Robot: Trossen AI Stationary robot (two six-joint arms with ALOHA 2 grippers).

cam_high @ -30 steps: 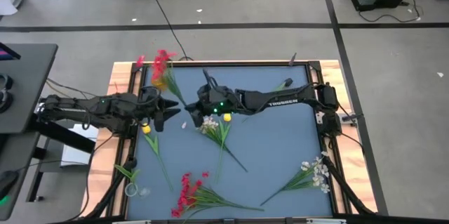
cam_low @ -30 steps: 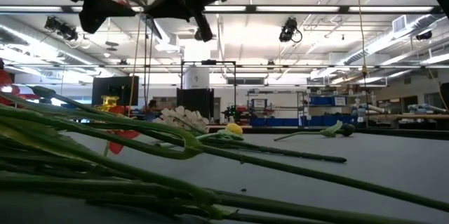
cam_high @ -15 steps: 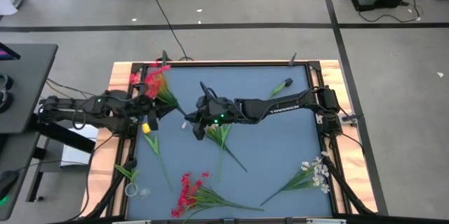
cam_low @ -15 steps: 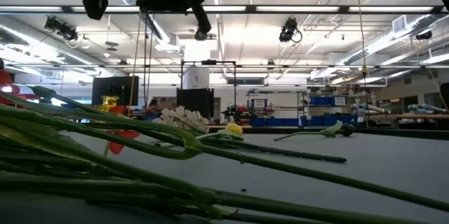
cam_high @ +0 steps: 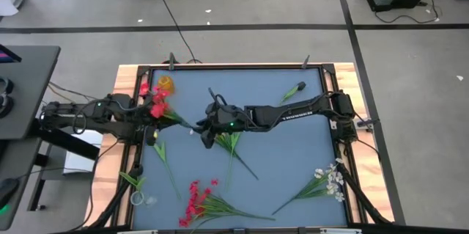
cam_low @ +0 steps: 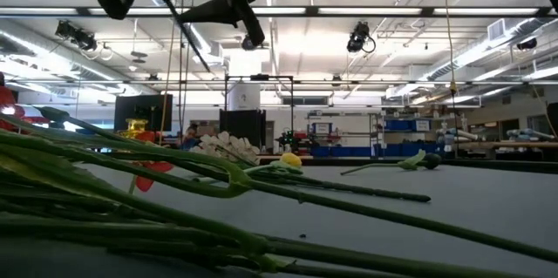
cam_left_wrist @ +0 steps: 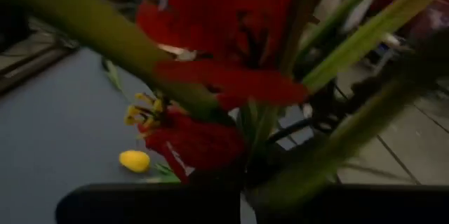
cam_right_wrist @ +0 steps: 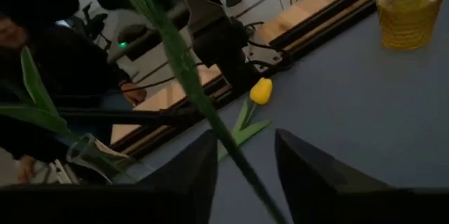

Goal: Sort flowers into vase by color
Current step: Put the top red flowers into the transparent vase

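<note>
Evidently a handover is being carried out: the red flower sprig (cam_high: pixel 157 105) is being passed from the right gripper (cam_high: pixel 207 133), near the middle of the high view, to the left gripper (cam_high: pixel 152 114), left of centre. The sprig's blossoms are being held at centre left of the high view, just below the amber glass vase (cam_high: pixel 166 84) at the upper left of the blue table (cam_high: pixel 293 161). In the left wrist view, the left gripper's jaws are being pressed together on the sprig's green stem, with red petals filling the frame. In the right wrist view, the right gripper's jaws are being held apart, with the stem running between them; whether either finger (cam_right_wrist: pixel 188 171) is touching it cannot be told.

By judgement, the next move calls for the right arm to be drawn clear of the stem, and the sprig to be carried by the left arm, stem end down, to a vase.

Other flowers are lying on the table: a yellow tulip bud (cam_high: pixel 152 136) lower left of centre, a red sprig (cam_high: pixel 195 198) at bottom centre, a white sprig (cam_high: pixel 331 179) at lower right
</note>
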